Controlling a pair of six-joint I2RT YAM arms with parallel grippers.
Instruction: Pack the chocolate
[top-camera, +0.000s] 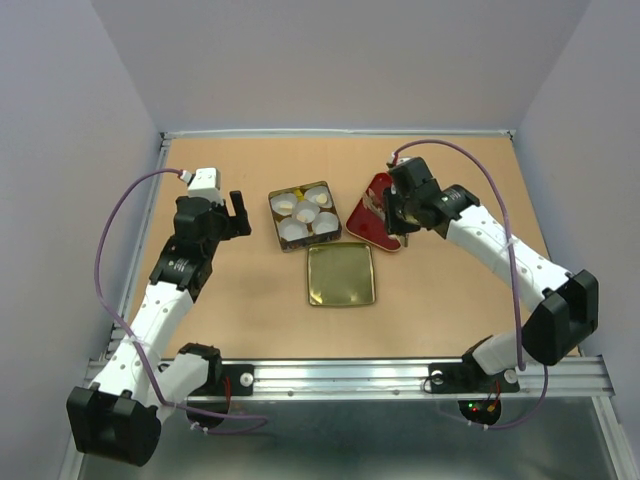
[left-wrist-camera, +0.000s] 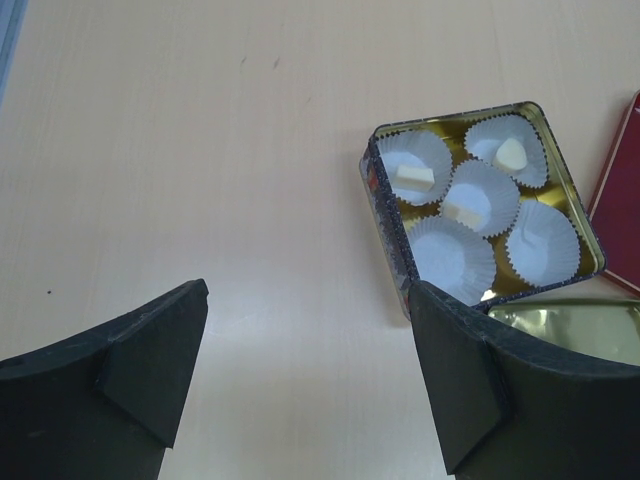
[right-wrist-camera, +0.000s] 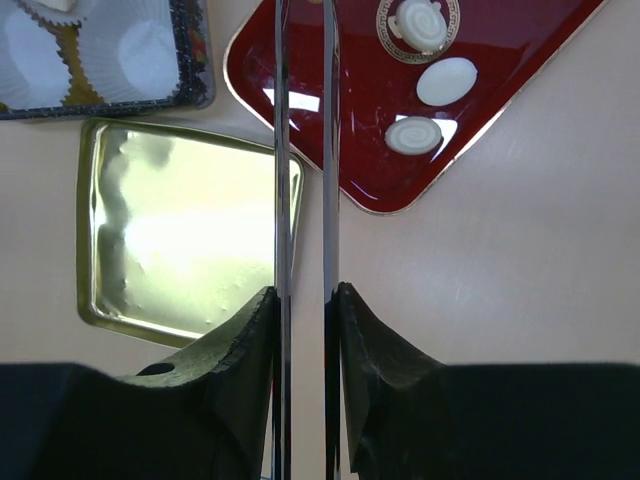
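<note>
A square tin (top-camera: 272, 215) holds several white paper cups; three carry cream-white chocolate (left-wrist-camera: 415, 178) (left-wrist-camera: 511, 154) (left-wrist-camera: 462, 214). Three more round cream-white chocolate pieces (right-wrist-camera: 420, 24) (right-wrist-camera: 446, 80) (right-wrist-camera: 414, 135) lie on the red tray (right-wrist-camera: 370, 110). My right gripper (right-wrist-camera: 305, 295) is shut on thin metal tongs (right-wrist-camera: 282, 150), whose two blades reach over the tray's edge. Their tips run out of the wrist view. My left gripper (left-wrist-camera: 305, 300) hangs open over bare table, left of the tin (left-wrist-camera: 385, 215), with nothing between its fingers.
The tin's gold lid (top-camera: 340, 275) lies upside down on the table just in front of the tin, between both arms. The red tray (top-camera: 366, 215) rests to the right of the tin. Walls close the table at the back and sides.
</note>
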